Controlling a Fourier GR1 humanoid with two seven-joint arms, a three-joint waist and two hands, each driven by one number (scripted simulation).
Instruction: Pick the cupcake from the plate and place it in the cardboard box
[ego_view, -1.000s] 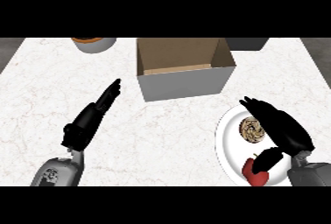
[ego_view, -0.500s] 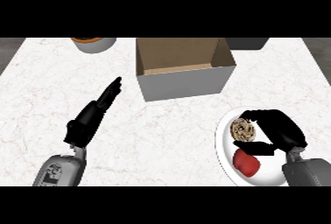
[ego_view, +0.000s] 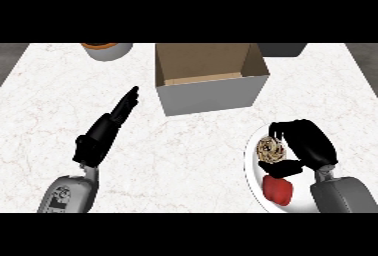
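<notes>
The brown swirl-topped cupcake sits on the round white plate, cupped between the right hand's curled fingers and thumb, which seem to touch it. A red lump lies just beside it on the plate. The open cardboard box stands well apart, further back on the white marbled worktop. The left hand rests there with fingers straight, holding nothing.

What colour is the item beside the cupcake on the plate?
Red: the item by the cupcake, best seen in head view.

right hand curled round cupcake, seemingly on plate | left hand outstretched
</notes>
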